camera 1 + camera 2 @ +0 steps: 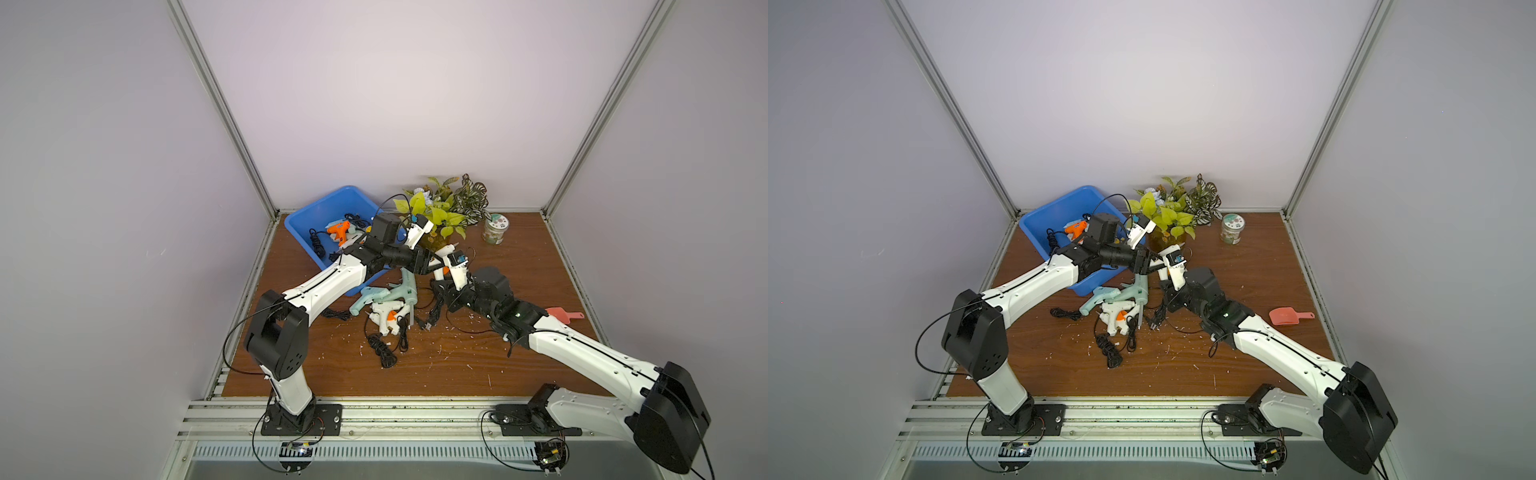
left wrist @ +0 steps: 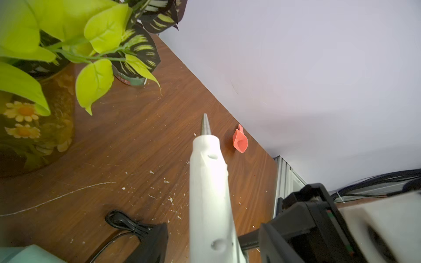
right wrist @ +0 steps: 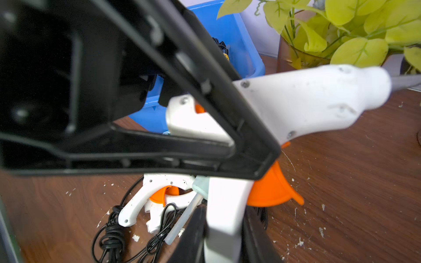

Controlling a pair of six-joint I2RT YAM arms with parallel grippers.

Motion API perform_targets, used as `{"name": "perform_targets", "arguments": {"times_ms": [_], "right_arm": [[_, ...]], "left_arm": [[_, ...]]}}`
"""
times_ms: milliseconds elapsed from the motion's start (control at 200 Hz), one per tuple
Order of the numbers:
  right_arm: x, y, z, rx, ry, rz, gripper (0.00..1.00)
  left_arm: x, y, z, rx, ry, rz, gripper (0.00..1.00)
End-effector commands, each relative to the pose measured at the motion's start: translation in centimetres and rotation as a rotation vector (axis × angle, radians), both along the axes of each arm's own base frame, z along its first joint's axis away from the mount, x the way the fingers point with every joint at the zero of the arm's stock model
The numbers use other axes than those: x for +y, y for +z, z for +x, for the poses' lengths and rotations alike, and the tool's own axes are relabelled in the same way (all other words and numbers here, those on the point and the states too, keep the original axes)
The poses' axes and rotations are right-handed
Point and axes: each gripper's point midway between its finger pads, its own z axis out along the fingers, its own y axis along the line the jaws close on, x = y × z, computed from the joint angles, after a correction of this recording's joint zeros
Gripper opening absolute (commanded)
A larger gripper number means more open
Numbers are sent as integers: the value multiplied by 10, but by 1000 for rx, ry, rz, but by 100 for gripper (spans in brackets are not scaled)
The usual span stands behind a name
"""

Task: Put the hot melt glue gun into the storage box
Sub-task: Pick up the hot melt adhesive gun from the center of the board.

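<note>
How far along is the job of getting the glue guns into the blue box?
Done: an orange glue gun lies in the storage box. In hand: the right gripper holds a white glue gun by its handle above the table, and the left gripper straddles its barrel; whether it grips is unclear. Left: teal glue guns and another white gun lie on the table.

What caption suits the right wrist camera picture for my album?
Right gripper holds a white glue gun by its handle above another glue gun, blue storage box behind.
</note>
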Motion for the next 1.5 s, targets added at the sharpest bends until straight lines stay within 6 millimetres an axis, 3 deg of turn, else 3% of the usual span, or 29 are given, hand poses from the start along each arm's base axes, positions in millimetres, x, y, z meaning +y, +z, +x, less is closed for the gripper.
{"name": "perform_targets", "arguments": {"times_ms": [0,235,420,510,615,736,871,1021,1276,1401,1491], "right_arm": [[5,43,10,-105,-14,51,10],[6,43,12,-109,-18,44,11],[5,40,12,-104,-25,42,21],[3,40,11,-103,-33,44,32],[-2,42,9,-110,-47,52,57],[-10,47,7,-124,-76,69,69],[-19,51,6,-141,-116,93,79],[-31,53,5,-150,-171,110,99],[-46,53,3,-154,-239,134,100],[-51,54,3,-156,-266,142,100],[-54,54,3,-155,-278,146,100]], "left_arm": [[-8,5,-8,-9,-58,-16,62],[-9,4,-12,-1,-79,-25,33],[-10,7,-13,-2,-81,-43,14],[-9,8,-11,-10,-64,-45,1],[-4,11,-6,-40,-17,-27,0],[9,21,1,-92,54,-18,0],[42,43,16,-119,157,-92,0],[93,73,35,-180,296,-164,0],[188,128,51,-330,519,-251,0],[235,142,59,-414,653,-238,0],[257,146,65,-476,724,-200,0]]}}
